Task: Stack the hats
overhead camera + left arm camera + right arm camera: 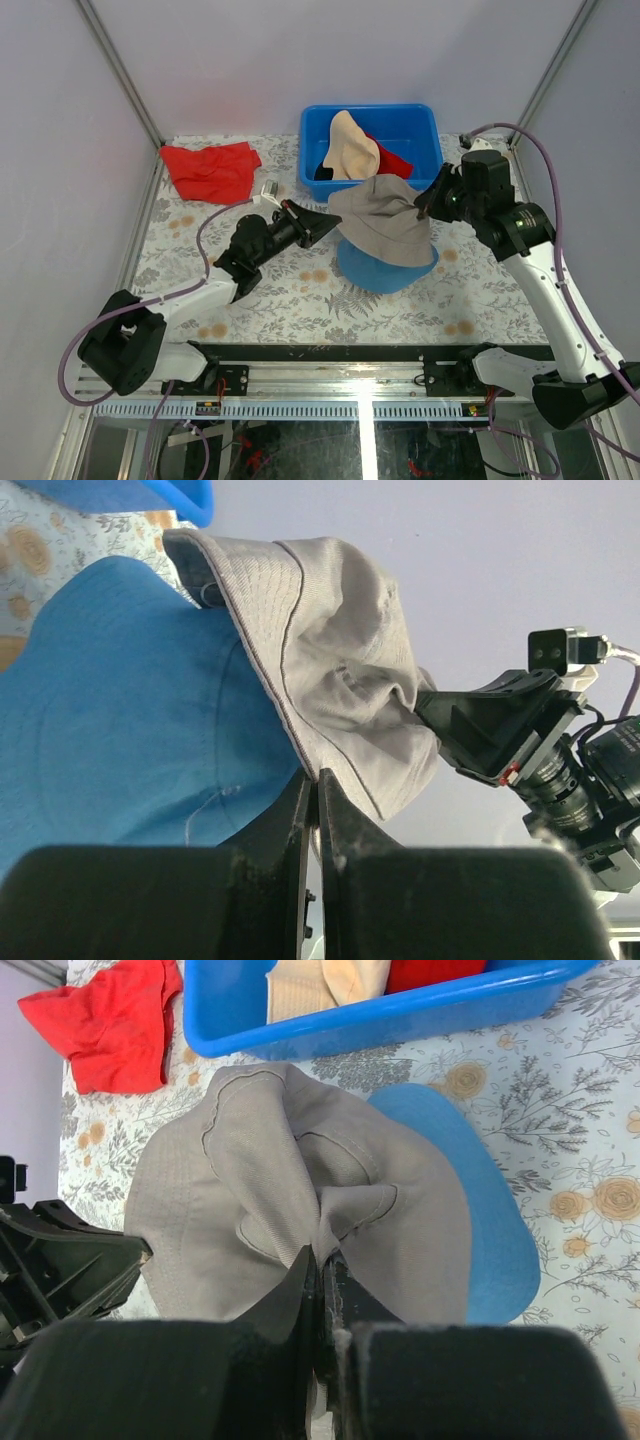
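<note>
Grey-khaki hat point(385, 225), clamped by left pincer point(335, 222) and right pincer point(420, 207) on extended arms, overhangs blue hat point(370, 272).

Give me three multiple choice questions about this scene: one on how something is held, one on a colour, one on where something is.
1. How is the grey-khaki hat held?
A. by the left gripper and the right gripper, both shut on it
B. by one gripper alone
C. by neither gripper

2. What colour is the hat lying under it?
A. red
B. blue
C. peach

3. Where does the peach hat lie?
A. in the blue bin
B. on the grey-khaki hat
C. in the right gripper

Answers:
1 A, since each wrist view shows its closed fingers pinching the grey-khaki fabric.
2 B, since the blue hat shows its brim beneath the grey-khaki one.
3 A, since the top view shows the peach hat inside the bin's walls.
</note>
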`<state>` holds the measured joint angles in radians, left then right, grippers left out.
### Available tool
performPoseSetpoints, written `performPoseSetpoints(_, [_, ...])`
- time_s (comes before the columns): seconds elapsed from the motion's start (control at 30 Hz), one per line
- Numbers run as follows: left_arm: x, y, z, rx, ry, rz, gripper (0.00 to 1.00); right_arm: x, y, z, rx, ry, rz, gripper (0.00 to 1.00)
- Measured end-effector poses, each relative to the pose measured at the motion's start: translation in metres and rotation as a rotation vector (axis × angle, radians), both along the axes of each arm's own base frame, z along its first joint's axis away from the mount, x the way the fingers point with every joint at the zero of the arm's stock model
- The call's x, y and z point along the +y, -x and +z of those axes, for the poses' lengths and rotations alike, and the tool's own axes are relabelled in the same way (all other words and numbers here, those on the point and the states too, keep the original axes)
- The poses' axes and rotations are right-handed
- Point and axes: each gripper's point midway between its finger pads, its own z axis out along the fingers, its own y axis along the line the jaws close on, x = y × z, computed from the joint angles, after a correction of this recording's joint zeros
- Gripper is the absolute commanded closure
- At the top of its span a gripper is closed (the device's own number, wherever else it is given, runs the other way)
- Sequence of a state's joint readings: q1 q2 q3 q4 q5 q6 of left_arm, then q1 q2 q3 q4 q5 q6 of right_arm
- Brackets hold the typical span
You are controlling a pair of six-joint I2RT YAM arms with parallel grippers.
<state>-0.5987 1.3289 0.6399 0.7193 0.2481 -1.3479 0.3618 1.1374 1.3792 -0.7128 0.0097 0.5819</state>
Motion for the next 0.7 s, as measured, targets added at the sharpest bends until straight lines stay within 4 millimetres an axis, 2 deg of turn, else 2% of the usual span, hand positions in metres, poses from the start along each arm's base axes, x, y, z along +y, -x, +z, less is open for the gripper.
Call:
performPoseSetpoints(0.17, [0.009,0.010,-0.015,0.021,-0.014,0.003,1.00,0.013,0.003,-0.006,0.007,0.007,0.042,0.98])
performPoseSetpoints(0.23, [0.012,0.013,-0.020,0.026,-0.021,0.003,1.00,0.018,0.005,-0.009,0.012,0.012,0.059,0.94])
performPoseSetpoints(0.3, [0.013,0.015,-0.024,0.028,-0.029,0.004,1.00,0.024,0.009,-0.012,0.019,0.017,0.079,0.84])
performPoseSetpoints(0.43, [0.016,0.018,-0.034,0.035,-0.049,-0.002,1.00,0.032,0.015,-0.019,0.034,0.022,0.111,0.53])
performPoseSetpoints(0.5, [0.016,0.021,-0.041,0.045,-0.061,-0.007,1.00,0.032,0.017,-0.021,0.036,0.026,0.112,0.43])
performPoseSetpoints(0.6, [0.017,0.024,-0.050,0.057,-0.073,-0.015,1.00,0.023,0.018,-0.019,0.014,0.055,0.086,0.32])
performPoseSetpoints(0.7, [0.016,0.026,-0.062,0.078,-0.089,-0.027,1.00,0.008,0.018,-0.013,-0.013,0.105,0.039,0.27])
